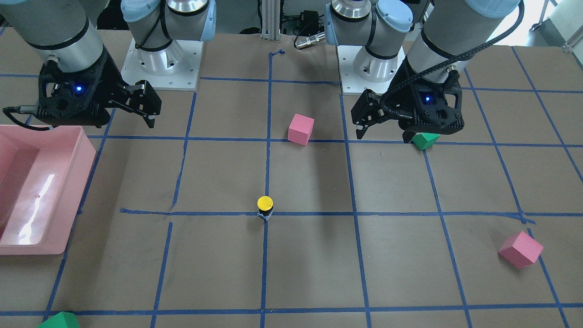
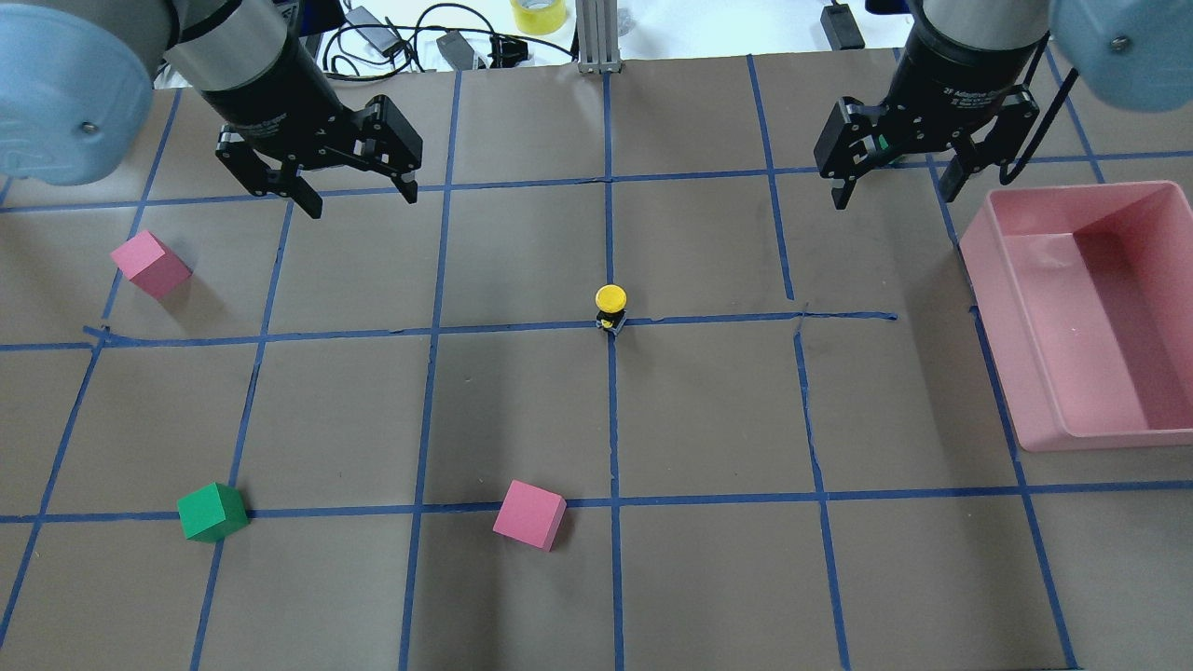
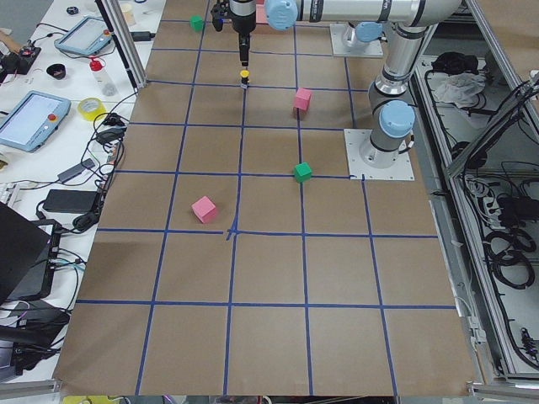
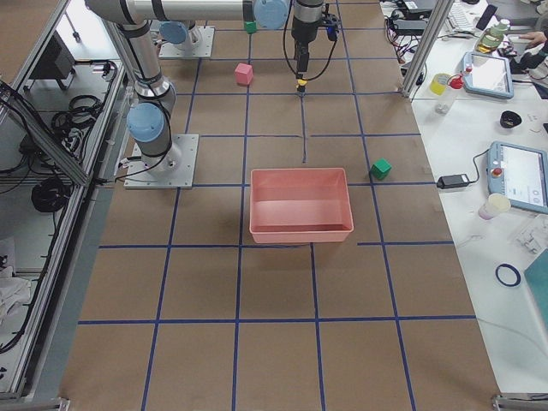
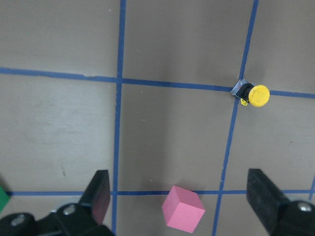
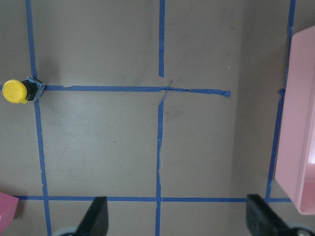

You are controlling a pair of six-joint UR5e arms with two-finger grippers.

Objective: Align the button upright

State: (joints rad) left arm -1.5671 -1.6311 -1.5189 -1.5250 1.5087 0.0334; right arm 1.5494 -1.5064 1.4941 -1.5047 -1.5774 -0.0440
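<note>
The button (image 2: 610, 303) stands upright on a blue tape crossing at the table's middle, yellow cap on top, black body and grey base below. It also shows in the front view (image 1: 264, 205), the left wrist view (image 5: 256, 94) and the right wrist view (image 6: 17, 91). My left gripper (image 2: 362, 200) is open and empty, raised above the table far to the button's left. My right gripper (image 2: 895, 196) is open and empty, raised far to the button's right. Neither touches the button.
A pink bin (image 2: 997, 335) sits at the table's right side, below the right gripper. Pink cubes (image 2: 151, 264) (image 2: 529, 514) and a green cube (image 2: 212, 512) lie on the left and near parts. Another green cube (image 1: 59, 321) lies at the far edge.
</note>
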